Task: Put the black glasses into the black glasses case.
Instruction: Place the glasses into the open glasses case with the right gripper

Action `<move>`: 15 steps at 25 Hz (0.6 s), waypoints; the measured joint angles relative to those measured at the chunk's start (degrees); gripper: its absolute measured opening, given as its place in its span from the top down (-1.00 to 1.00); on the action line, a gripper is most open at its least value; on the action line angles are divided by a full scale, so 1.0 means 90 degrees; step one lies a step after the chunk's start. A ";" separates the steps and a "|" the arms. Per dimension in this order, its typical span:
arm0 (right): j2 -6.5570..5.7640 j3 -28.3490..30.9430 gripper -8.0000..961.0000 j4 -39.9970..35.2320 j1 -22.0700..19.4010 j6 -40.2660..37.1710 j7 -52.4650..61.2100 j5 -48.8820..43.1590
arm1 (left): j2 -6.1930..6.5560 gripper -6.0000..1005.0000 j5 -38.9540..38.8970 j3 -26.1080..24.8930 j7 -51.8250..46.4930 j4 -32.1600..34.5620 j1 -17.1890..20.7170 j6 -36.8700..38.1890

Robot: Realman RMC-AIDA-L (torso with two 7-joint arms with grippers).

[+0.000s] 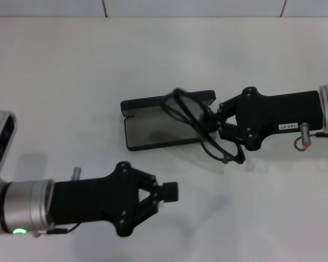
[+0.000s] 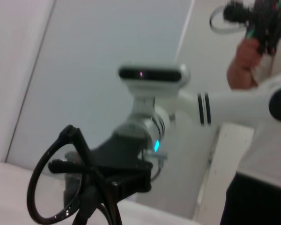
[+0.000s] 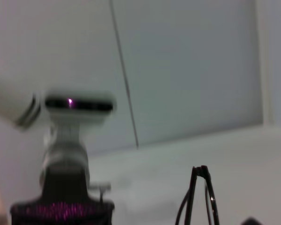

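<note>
Glasses [image 1: 203, 126] first: the black glasses hang in the right gripper [image 1: 213, 124], whose jaws are pinched on the frame near the middle. From the head view they sit tilted above the right end of the black glasses case [image 1: 164, 123], one lens over the case, the other past its edge toward the table [image 1: 71, 82]. The case lies open on the white table, its lid standing up along the far side and the shallow grey tray facing upward. The right arm reaches in from the right.

The left gripper [image 1: 170, 191] hovers low and nearer the robot, well apart from the case, its fingertips drawn together on nothing.

The left wrist view gives what the head view cannot: a side-on look at the right gripper [image 2: 91, 180] with one rounded lens [image 2: 56, 180] showing as a dark ring held clear of the table, and the right arm's wrist camera [image 2: 152, 75] above it. The right wrist view shows only a thin upright sliver of the glasses [image 3: 199, 197], plus the left arm [image 3: 63, 154] farther off; the case appears in neither wrist view.
</note>
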 joint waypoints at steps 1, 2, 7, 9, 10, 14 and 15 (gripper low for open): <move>0.0002 -0.0008 0.81 -0.0224 0.0016 0.0021 0.0140 -0.0238 | 0.0008 0.98 0.0070 0.0012 0.0088 0.0108 0.0092 -0.0026; 0.0011 -0.0019 0.80 -0.0523 0.0049 0.0039 0.0329 -0.0552 | 0.0011 0.98 0.0094 0.0014 0.0155 0.0180 0.0161 -0.0057; 0.0053 -0.0175 0.80 -0.1629 0.0119 0.0225 0.1071 -0.1642 | 0.0024 0.98 0.0134 0.0017 0.0253 0.0350 0.0368 -0.0270; 0.0052 -0.0252 0.79 -0.1769 0.0124 0.0266 0.1160 -0.1738 | 0.0043 0.98 0.0169 0.0018 0.0256 0.0356 0.0428 -0.0351; 0.0038 -0.0580 0.79 -0.2148 0.0190 0.0506 0.1418 -0.2117 | 0.0056 0.98 0.0222 0.0018 0.0262 0.0359 0.0447 -0.0376; 0.0059 -0.0943 0.78 -0.2357 0.0393 0.0775 0.1606 -0.2623 | 0.0075 0.98 0.0517 0.0027 0.0286 0.0402 0.0432 -0.0389; 0.0059 -0.1062 0.78 -0.2372 0.0468 0.0837 0.1655 -0.2706 | 0.0075 0.98 0.0529 0.0029 0.0286 0.0404 0.0430 -0.0390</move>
